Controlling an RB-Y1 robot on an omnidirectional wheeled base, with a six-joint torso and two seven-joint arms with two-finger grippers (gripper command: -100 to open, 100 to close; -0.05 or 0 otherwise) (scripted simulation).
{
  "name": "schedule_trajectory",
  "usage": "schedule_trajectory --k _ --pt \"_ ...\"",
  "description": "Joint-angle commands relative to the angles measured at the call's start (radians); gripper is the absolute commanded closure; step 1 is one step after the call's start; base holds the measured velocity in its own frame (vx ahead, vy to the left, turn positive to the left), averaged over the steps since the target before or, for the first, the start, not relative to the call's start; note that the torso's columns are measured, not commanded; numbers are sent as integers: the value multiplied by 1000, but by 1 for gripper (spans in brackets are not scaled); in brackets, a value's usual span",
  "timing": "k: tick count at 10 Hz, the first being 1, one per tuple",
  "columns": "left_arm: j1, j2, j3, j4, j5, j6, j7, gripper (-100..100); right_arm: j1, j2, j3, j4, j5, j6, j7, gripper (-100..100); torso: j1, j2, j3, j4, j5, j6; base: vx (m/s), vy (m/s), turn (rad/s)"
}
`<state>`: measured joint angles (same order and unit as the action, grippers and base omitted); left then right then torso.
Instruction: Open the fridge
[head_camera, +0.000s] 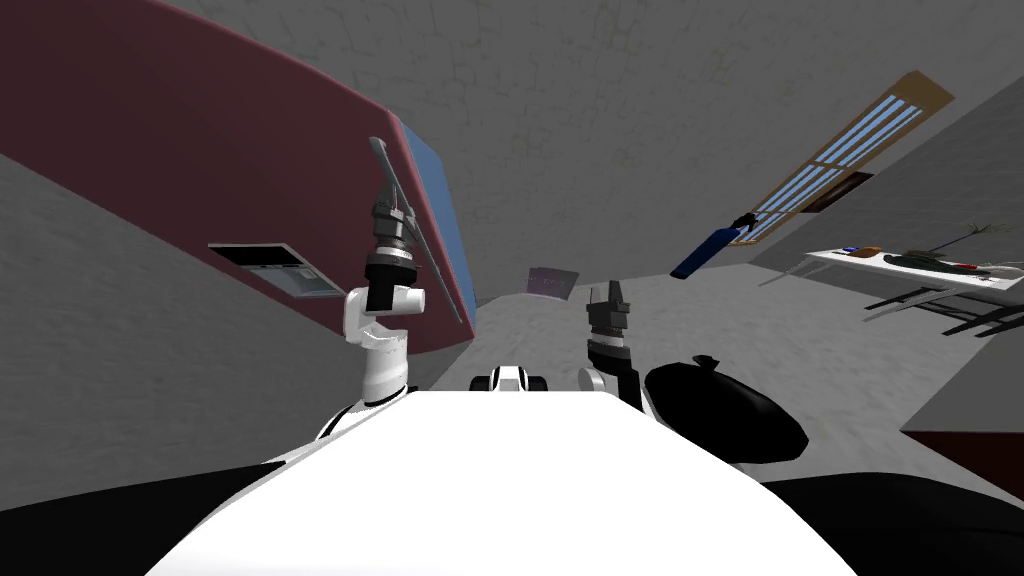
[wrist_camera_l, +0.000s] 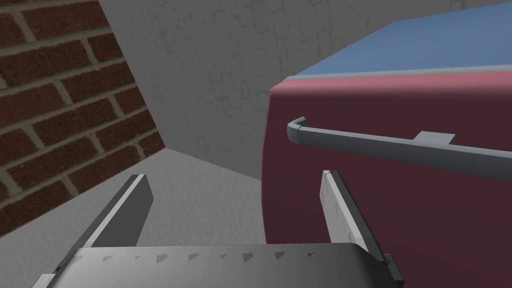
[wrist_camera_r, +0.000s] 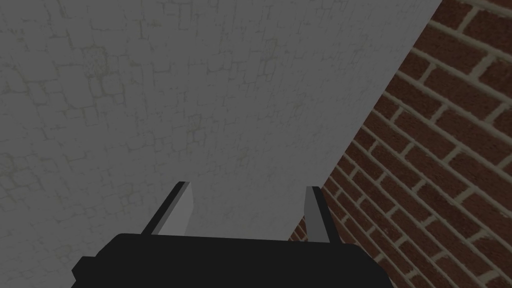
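The left gripper (wrist_camera_l: 233, 175) is wide open and empty, near the grey handle (wrist_camera_l: 380, 147) of the dark red fridge (wrist_camera_l: 400, 215); the right gripper (wrist_camera_r: 247, 186) is open, empty.

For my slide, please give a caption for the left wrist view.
Open left gripper just short of the grey handle on the dark red fridge.

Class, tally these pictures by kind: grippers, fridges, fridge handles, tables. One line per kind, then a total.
Grippers: 2, left gripper and right gripper, both jaws open.
Fridges: 1, the dark red fridge.
Handles: 1, the grey handle.
Tables: 1, the white table.
Total: 5.
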<state>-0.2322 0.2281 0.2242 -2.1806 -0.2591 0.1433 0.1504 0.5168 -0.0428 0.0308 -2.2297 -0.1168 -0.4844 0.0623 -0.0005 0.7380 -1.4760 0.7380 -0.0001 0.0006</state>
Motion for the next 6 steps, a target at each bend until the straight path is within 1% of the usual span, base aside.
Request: schedule_trajectory --k 1,2,3,4,5,6 --pt "-61 5 13 13 -15 41 5 -100 0 0 0 0 0 0 0 0 0 0 0 0 0 -1 14 -5 5" --pt "-101 13 36 33 -51 89 13 -100 0 0 0 0 0 0 0 0 1 0 0 0 0 -1 23 -13 -155" --pt "-124 13 36 33 -51 106 13 -100 0 0 0 0 0 0 0 0 0 0 0 0 0 0 24 -10 -99" --pt "-142 13 36 33 -51 106 13 -100 0 0 0 0 0 0 0 0 0 0 0 0 0 -1 14 -5 2" --pt "-182 21 61 54 -87 148 19 -100 0 0 0 0 0 0 0 0 1 0 0 0 0 -1 26 -12 -186" --pt "-214 21 61 54 -87 165 19 -100 0 0 0 0 0 0 0 0 0 0 0 0 0 0 27 -5 -91"
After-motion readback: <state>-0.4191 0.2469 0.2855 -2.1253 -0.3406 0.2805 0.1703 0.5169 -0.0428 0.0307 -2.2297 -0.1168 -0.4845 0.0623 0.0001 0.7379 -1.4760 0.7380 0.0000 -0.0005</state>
